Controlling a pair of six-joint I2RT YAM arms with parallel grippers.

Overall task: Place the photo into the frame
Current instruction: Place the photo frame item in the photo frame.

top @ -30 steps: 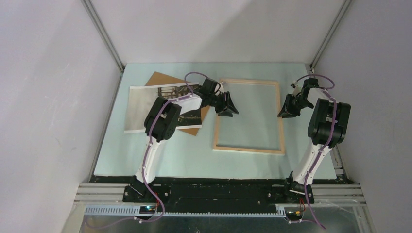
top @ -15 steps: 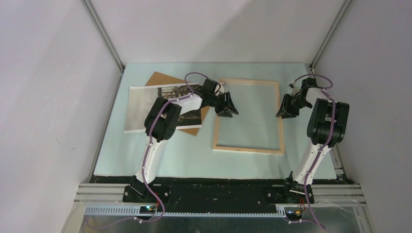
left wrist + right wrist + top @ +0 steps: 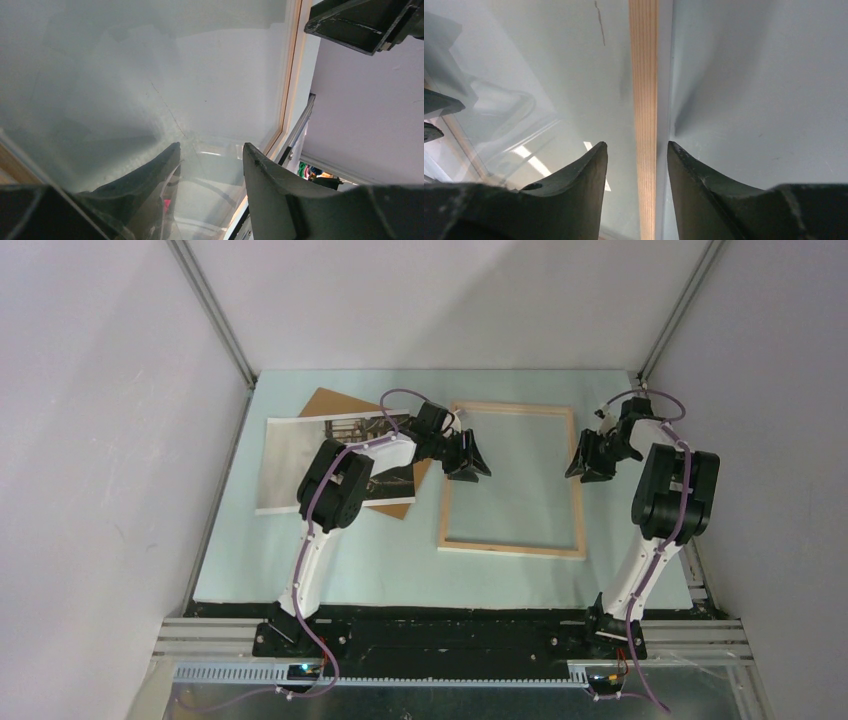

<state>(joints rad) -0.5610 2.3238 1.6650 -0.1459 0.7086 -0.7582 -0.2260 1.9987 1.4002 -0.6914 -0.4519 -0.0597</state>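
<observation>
Left and right jaws apart over the frame (image 3: 512,547); left arm (image 3: 335,485) overlaps photo (image 3: 290,460) and backing board (image 3: 330,403).

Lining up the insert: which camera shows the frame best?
Top external: almost the whole frame is in view, lying flat. Left wrist shows only its pane and parts of two sides; right wrist only a strip of one wooden side.

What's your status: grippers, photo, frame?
Left gripper part open at the edge of the frame glass. Right gripper part open, straddling its right rail. Photo outside, on brown board, left arm over it.
</observation>
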